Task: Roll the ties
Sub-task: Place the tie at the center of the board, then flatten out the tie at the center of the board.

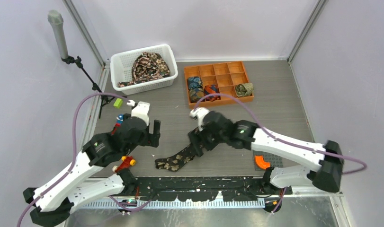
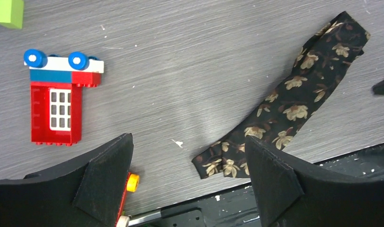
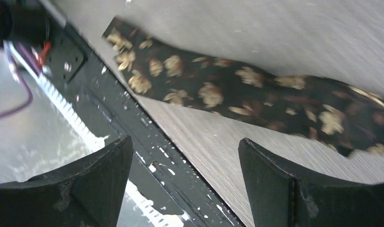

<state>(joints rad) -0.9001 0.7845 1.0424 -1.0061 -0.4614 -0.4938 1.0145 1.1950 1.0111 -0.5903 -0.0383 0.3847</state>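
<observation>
Since the black floral tie (image 1: 175,161) looks limp (and light), I'd pinch the end farthest from the orange tray (image 1: 222,69). It lies flat well apart from that tray, left gripper (image 2: 189,142) and right gripper (image 3: 185,142) gaping empty

Seen from above, the floral tie (image 1: 174,161) slips under the right pincer (image 1: 197,145), hiding its far end. The right wrist view blurs its print and crops it at the right edge. The green block (image 2: 9,12) is cut off at the picture's corner. The heap (image 1: 149,66) in the basket (image 1: 147,84) is perhaps several ties; too tangled to count.
</observation>
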